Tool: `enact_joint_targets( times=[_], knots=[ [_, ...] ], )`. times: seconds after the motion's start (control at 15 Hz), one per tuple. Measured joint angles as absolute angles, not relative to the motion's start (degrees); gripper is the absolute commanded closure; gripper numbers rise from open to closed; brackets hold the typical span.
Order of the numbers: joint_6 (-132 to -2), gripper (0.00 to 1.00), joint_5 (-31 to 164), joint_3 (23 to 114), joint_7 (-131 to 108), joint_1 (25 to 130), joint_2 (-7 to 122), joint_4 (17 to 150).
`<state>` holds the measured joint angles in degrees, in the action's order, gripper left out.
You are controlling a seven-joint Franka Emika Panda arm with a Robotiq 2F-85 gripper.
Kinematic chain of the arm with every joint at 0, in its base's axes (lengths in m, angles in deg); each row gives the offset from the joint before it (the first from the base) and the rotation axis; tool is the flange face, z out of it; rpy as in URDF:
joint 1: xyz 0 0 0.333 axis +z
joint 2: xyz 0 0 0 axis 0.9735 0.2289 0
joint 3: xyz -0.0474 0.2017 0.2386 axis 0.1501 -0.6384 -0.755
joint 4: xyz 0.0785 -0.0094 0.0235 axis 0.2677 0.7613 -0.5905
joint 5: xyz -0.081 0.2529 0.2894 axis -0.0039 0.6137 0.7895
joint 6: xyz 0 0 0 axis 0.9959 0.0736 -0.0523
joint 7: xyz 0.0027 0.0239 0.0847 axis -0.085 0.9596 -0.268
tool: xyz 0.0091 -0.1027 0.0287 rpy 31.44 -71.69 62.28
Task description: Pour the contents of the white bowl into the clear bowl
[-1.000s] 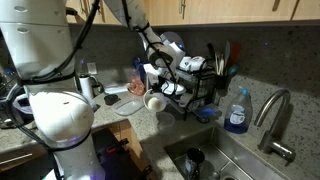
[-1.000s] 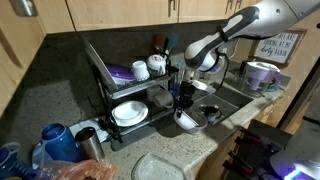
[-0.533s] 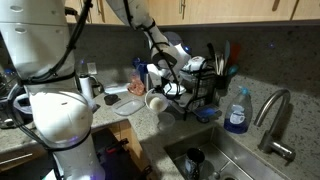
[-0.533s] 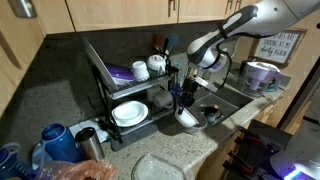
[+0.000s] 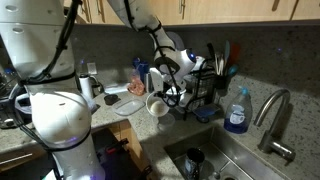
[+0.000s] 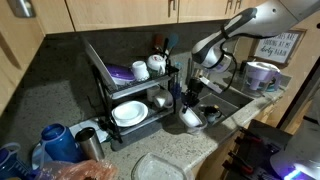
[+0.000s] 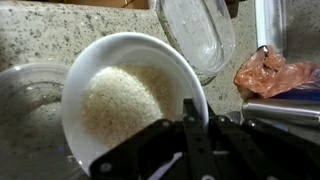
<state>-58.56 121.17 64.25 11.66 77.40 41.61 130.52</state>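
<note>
In the wrist view my gripper (image 7: 190,108) is shut on the rim of the white bowl (image 7: 130,95). The bowl holds a heap of white grains and is lifted above the speckled counter. The clear bowl (image 7: 22,105) sits at the left, and the white bowl's edge overlaps its rim. In both exterior views the gripper (image 5: 168,88) (image 6: 192,98) holds the white bowl (image 5: 157,105) (image 6: 190,119) tilted in front of the dish rack. I can make out the clear bowl in the exterior views.
A clear lidded container (image 7: 197,35) and an orange plastic bag (image 7: 270,72) lie on the counter beyond the bowl. A black dish rack (image 6: 130,95) with a white plate (image 6: 130,113) stands behind. A sink (image 5: 215,160), faucet (image 5: 272,115) and blue soap bottle (image 5: 237,112) are nearby.
The gripper with the white bowl has shifted slightly sideways, away from the dish rack; the bowl stays held and still contains its grains.
</note>
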Motion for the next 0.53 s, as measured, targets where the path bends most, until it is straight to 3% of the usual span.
enact_joint_targets(
  times=[0.53],
  knots=[
    [-56.6, 0.98, 127.9, 65.6, 18.3, 76.3, 41.5, 131.7]
  ],
)
